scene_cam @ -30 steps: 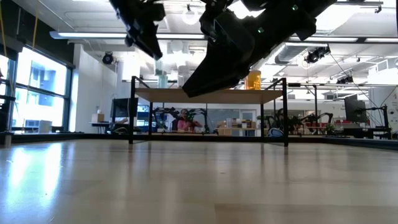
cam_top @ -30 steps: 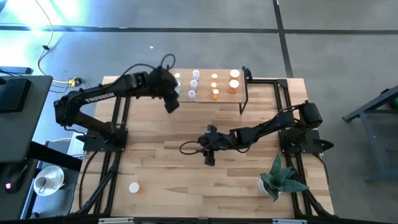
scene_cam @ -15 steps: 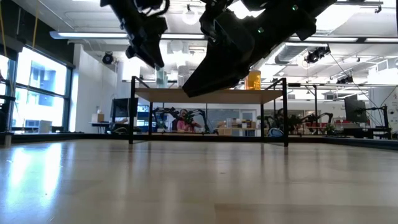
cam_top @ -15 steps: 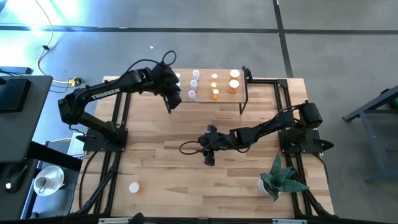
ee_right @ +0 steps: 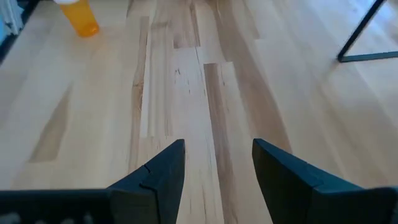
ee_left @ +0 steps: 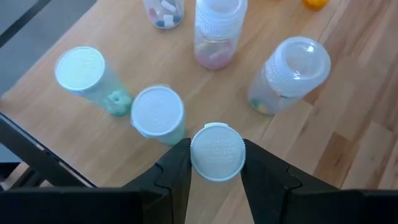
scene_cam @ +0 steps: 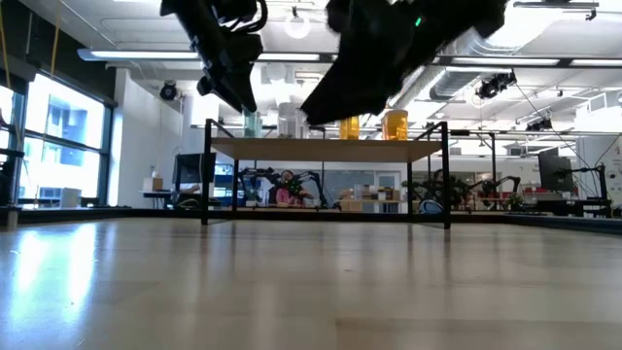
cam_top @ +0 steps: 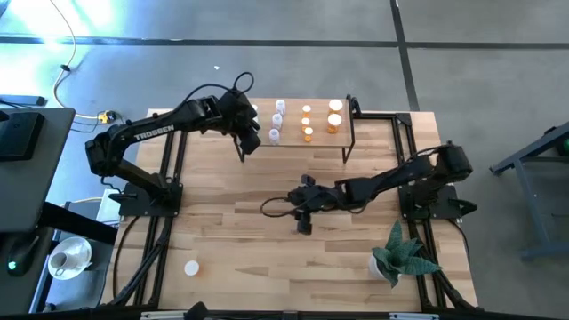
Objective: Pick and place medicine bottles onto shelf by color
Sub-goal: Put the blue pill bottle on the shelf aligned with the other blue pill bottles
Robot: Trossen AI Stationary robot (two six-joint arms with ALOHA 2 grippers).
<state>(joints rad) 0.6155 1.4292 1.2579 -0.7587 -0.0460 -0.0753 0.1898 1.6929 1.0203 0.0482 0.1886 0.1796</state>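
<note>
The shelf [cam_top: 293, 142] stands at the table's far middle with several medicine bottles on it: orange [cam_top: 332, 124], whitish [ee_left: 289, 68] and pale green [ee_left: 158, 112]. My left gripper [cam_top: 246, 145] hovers over the shelf's left end, shut on a white-capped bottle [ee_left: 217, 151] whose body is hidden under its cap. My right gripper [cam_top: 303, 222] hangs open over the table's middle with nothing between its fingers [ee_right: 158, 171]. One orange bottle [ee_right: 81, 17] stands on the table near the front left, its white cap [cam_top: 191, 267] showing from above. My left gripper pinches the bottle by the opposite sides of its white cap [ee_left: 200, 155] between its two fingers. The fingers [ee_left: 177, 168] slant down from above, from the table's left side. The bottle sits upright with its cap up, beside the pale green bottles on the shelf's left end.
A potted plant [cam_top: 402, 256] stands at the front right. Black frame rails [cam_top: 169, 178] run along both sides of the table. Bare wood lies between the shelf and the front edge. Beyond the table the low view shows a room with desks.
My left gripper has edged toward the shelf's left end and sunk a little, rolling slightly, with the bottle still held. My right gripper has risen from the table's middle; in the low view it now uncovers an orange bottle on the shelf.
</note>
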